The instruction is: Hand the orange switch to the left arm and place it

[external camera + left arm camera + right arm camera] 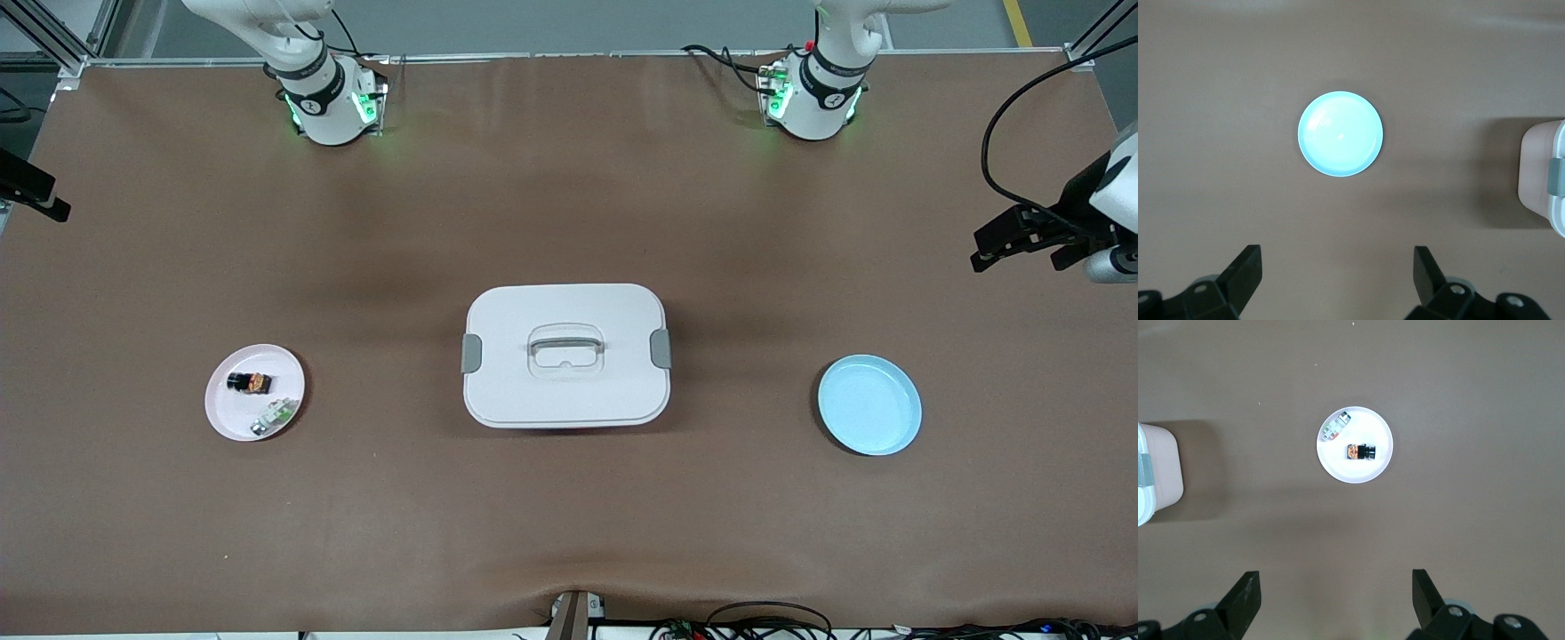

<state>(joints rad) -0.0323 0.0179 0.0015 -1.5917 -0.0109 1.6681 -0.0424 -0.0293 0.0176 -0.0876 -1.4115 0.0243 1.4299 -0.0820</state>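
The blue plate (869, 404) is lying bare at the box's (565, 356) three o'clock. I am hovering my left gripper (1338, 267) and right gripper (1336, 590) wide open, empty. The orange switch (250, 382) is sitting untouched on the pink plate (227, 422), nine o'clock; everything remains.

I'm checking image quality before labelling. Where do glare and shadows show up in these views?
Front view: soft shadow bands on the table above the box. Left wrist view: a bright glare spot on the blue plate, shadow beside the box. Right wrist view: the pink plate is washed nearly white, yet the orange switch stays distinct.
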